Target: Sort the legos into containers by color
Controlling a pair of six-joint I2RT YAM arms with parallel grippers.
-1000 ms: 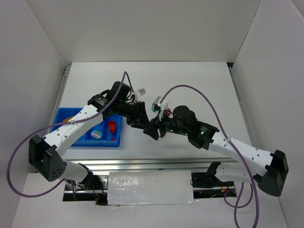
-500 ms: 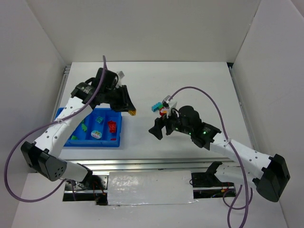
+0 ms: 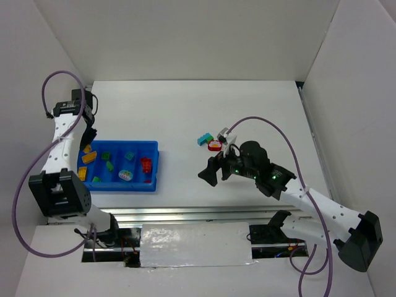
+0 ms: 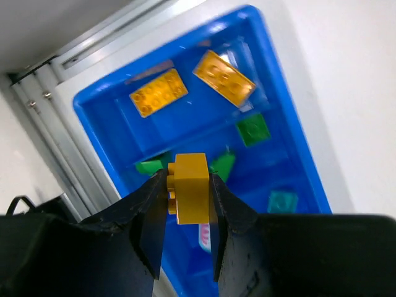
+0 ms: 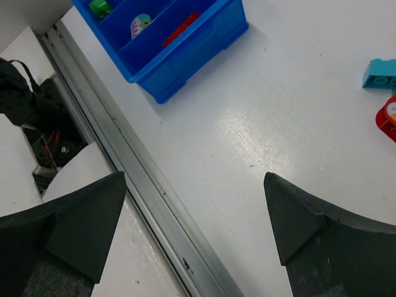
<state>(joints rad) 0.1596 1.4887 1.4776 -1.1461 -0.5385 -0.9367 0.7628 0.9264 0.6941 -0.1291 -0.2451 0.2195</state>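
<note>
Currently the left end effector (image 4: pixel 187 180) is clamped on a small orange-yellow plastic brick (image 4: pixel 190 199). It holds the brick in the air over the left end of the shallow bright-blue plastic tray (image 3: pixel 124 187), where two orange bricks (image 4: pixel 226 77) lie in the outermost compartment and green bricks (image 4: pixel 252 130) in the next one. Well apart to the right, the right end effector (image 5: pixel 195 179) hangs with its jaws wide and empty above the white table (image 3: pixel 260 105), near a teal brick (image 3: pixel 205 139) and a red-and-yellow piece (image 3: pixel 215 146) lying loose on the table.
</note>
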